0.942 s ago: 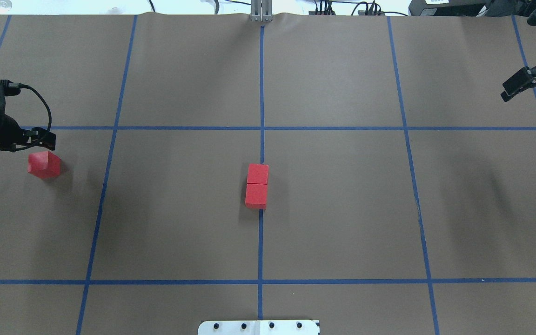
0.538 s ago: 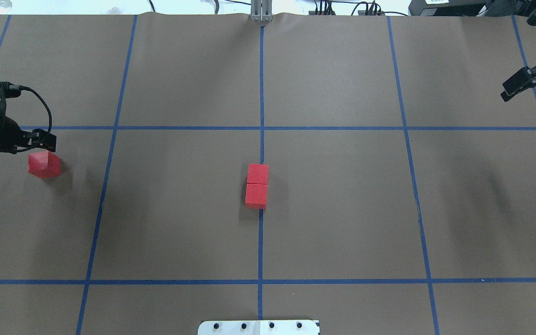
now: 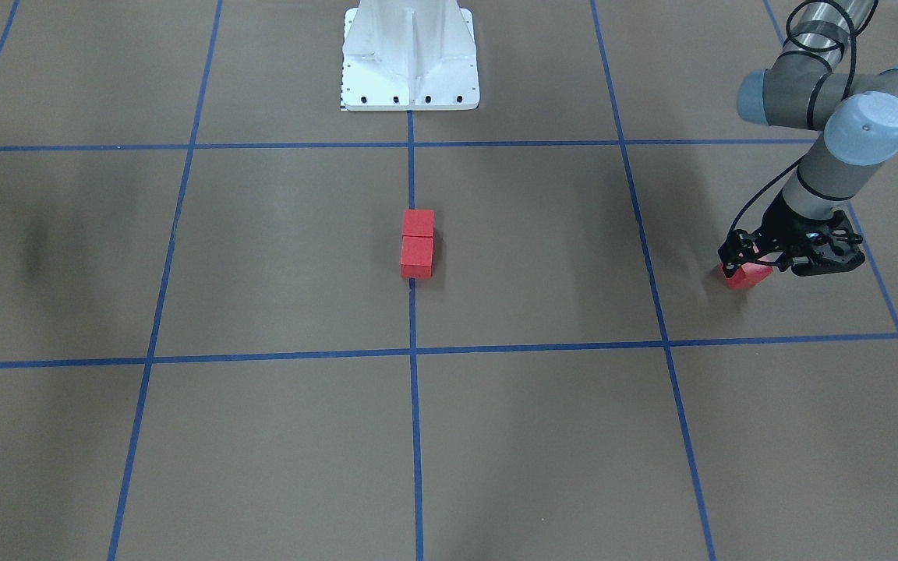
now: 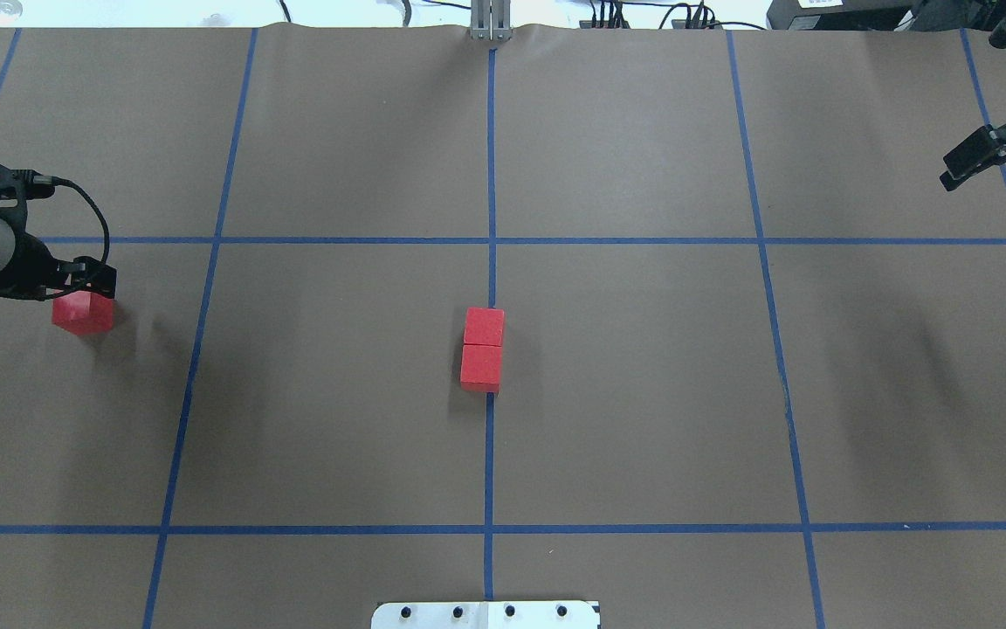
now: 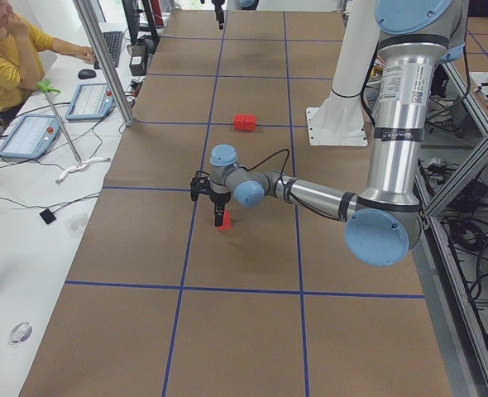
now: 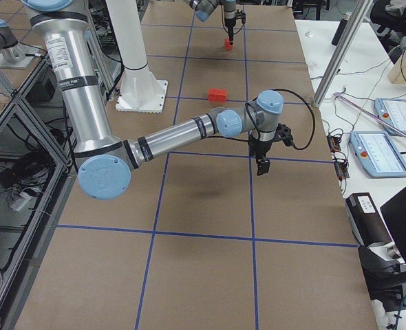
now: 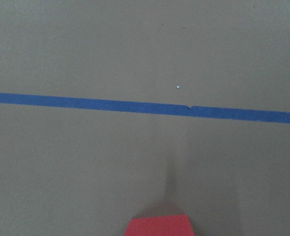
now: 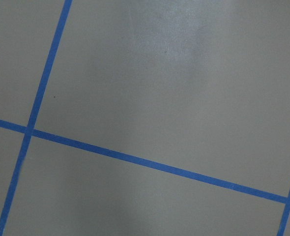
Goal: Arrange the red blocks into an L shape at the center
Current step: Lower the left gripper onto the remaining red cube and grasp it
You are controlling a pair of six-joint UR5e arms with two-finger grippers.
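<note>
Two of the red blocks [image 4: 482,328] sit touching, one just beyond the other, on the long blue tape line [image 4: 491,157] at the center [image 4: 525,293] of the table [image 4: 643,419]. We see the third red block [image 4: 82,314] well apart, near the left edge. The left pincer [image 4: 88,281] is low over its far side, and we cannot tell how wide it stands or whether it grips. The right pincer [image 4: 957,170] hangs far right with nothing seen in it. It is open, though we cannot tell how wide.
</note>
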